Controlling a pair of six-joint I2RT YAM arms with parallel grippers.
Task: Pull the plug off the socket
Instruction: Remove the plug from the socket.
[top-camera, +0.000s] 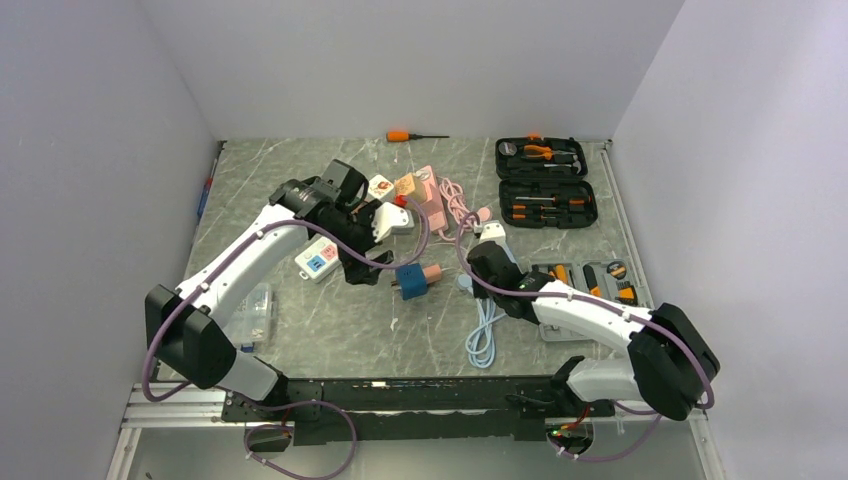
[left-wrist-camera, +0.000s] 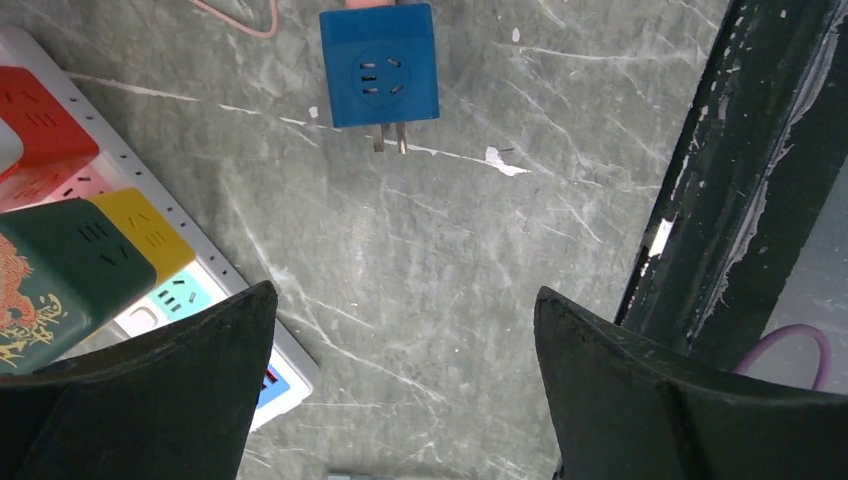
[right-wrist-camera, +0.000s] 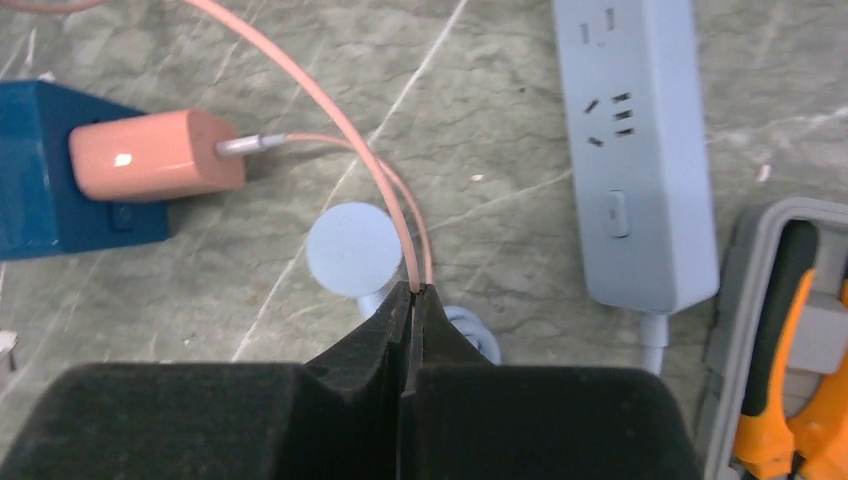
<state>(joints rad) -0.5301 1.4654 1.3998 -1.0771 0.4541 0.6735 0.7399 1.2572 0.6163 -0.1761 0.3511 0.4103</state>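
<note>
The socket is a blue cube (right-wrist-camera: 40, 190) lying on the marble table, also seen as the blue cube (top-camera: 409, 282) and the blue cube (left-wrist-camera: 380, 65). A pink plug (right-wrist-camera: 155, 155) sits pushed into its side, the same pink plug (top-camera: 432, 272) in the top view. Its thin pink cable (right-wrist-camera: 370, 160) loops back to my right gripper (right-wrist-camera: 412, 292), which is shut on the doubled cable just right of the cube; this right gripper (top-camera: 478, 268) is low over the table. My left gripper (left-wrist-camera: 405, 310) hangs open over bare table, left of the cube (top-camera: 372, 262), holding nothing.
A light blue power strip (right-wrist-camera: 635, 150) and its round plug (right-wrist-camera: 352, 250) lie beside my right gripper. A white strip with coloured cube sockets (left-wrist-camera: 150, 240) sits by my left finger. Open tool cases (top-camera: 545, 180) and a tool tray (right-wrist-camera: 790, 340) are on the right, a screwdriver (top-camera: 412, 135) at the back.
</note>
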